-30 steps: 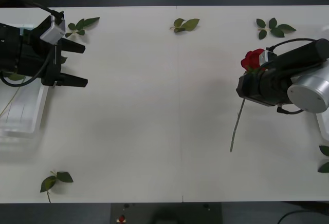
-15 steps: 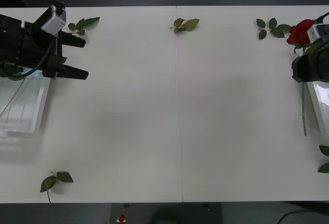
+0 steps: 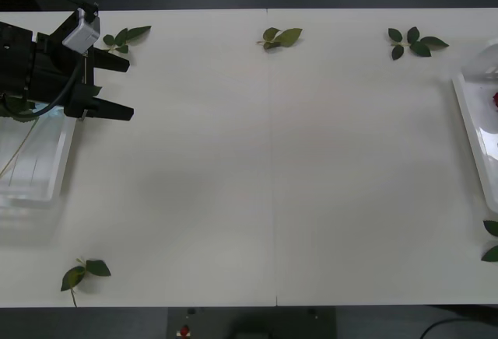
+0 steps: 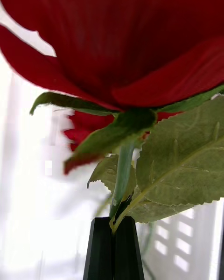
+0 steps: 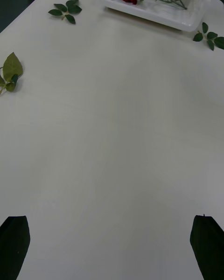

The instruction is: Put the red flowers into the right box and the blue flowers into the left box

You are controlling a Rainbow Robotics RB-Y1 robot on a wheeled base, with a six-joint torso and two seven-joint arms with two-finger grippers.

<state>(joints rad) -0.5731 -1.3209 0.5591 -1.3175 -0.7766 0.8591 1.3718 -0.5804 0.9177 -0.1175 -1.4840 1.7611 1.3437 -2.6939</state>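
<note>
While end effector (image 4: 113,247) grips rose (image 4: 116,42): tabletop (image 3: 272,168).

A bare test bench in what looks like a lab or robotics workspace. A wide, plain white table (image 3: 272,160) with a centre seam stands against a dark floor. Artificial leaf sprigs (image 3: 280,37) lie scattered on it as props. Translucent white plastic trays (image 3: 35,160) sit at both ends. A cabled black robot gripper (image 3: 113,86) with a small grey module reaches in at one side.
</note>
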